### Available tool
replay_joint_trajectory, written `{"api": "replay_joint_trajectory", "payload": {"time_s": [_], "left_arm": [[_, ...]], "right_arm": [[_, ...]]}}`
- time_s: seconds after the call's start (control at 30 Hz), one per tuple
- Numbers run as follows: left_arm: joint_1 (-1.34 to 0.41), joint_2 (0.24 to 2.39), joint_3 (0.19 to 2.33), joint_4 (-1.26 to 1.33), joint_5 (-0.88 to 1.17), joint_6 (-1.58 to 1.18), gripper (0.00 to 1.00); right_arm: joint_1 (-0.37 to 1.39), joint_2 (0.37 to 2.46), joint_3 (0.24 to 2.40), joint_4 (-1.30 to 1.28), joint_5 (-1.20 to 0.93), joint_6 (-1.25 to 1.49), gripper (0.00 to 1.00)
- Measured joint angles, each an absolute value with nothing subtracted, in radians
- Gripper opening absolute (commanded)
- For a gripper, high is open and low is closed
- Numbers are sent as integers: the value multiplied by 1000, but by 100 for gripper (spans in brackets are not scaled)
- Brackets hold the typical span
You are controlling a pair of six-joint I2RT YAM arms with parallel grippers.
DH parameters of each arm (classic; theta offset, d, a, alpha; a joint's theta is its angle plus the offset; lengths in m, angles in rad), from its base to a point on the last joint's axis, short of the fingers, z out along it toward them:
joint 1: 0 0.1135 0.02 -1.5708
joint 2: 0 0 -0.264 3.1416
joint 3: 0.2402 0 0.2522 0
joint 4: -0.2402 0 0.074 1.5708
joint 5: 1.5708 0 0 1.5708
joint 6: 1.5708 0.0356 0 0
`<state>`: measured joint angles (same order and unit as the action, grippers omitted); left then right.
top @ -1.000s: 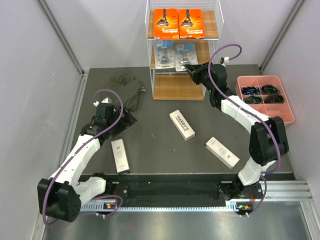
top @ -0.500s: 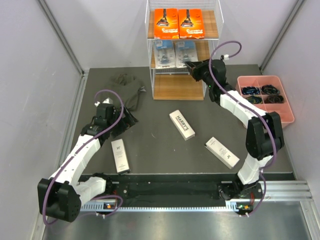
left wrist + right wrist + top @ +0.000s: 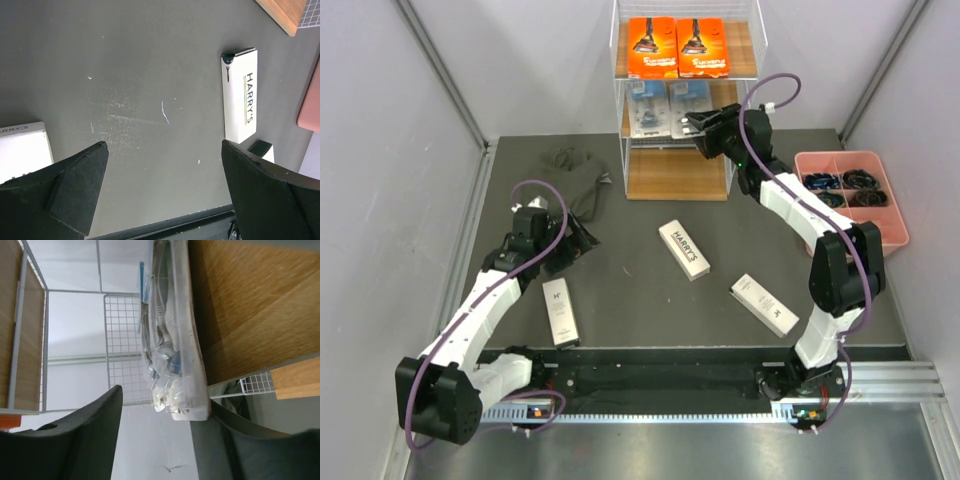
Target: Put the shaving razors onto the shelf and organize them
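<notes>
1. Seven packs show in the top view.
   - The shelf (image 3: 675, 180) stands at the far side of the table (image 3: 630, 290).
   - Top tier: left orange box (image 3: 653, 47) and right orange box (image 3: 703, 47) sit side by side, printed faces up, long axes near-to-far.
   - Middle tier: left blister pack (image 3: 648, 108) and right blister pack (image 3: 688, 100) sit side by side on the same axis.
   - Flat on the table: left white box (image 3: 559, 312), long axis roughly near-to-far. Centre white box (image 3: 684, 249) and right white box (image 3: 763, 304) both lie diagonal, far-left to near-right.
   - Right gripper (image 3: 695, 125) is at the front of the middle tier, on the right blister pack's near end.
   - Left gripper (image 3: 582, 238) is low over the table, between a dark cloth (image 3: 575, 170) and the left white box, well apart from the shelf.
   - Pink tray (image 3: 850, 195) is at the right.

2. Left wrist view: the left gripper's fingers (image 3: 65, 190) are spread wide, with nothing between them and bare table underneath.
   - The centre white box (image 3: 241, 102) is ahead, with "HARRY'S" lettering running along its long axis.
   - A corner of the left white box (image 3: 22, 150) is at the frame edge, beside one finger.

3. Right wrist view: jaws apart, one finger (image 3: 75, 440) on each side of the right blister pack's (image 3: 175, 340) near end.
   - There is a clear gap on one side. On the other I can't tell if it touches. Not clamped.
   - The pack lies flat on the wooden tier, seen edge-on. Its long axis runs from the gripper into the shelf, and its near end pokes past the tier's front edge.
</notes>
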<state>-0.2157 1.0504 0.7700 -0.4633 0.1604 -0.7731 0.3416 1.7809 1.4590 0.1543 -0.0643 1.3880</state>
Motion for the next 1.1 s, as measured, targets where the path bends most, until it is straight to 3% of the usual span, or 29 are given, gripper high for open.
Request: {"api": "replay_joint_trajectory", "payload": {"time_s": [0.2,0.3,1.1], "left_arm": [[-216,1044,754,-461,173,-776,99],[-216,1042,743,-455,181,-776,99],[-216,1042,726,-442,213,-780,99]], "right_arm": [[337,1779,1462,195,-102,1384,90],[337,1773,1460,206,-111,1372,99],[337,1600,1198,272,-198,1266,99]]}}
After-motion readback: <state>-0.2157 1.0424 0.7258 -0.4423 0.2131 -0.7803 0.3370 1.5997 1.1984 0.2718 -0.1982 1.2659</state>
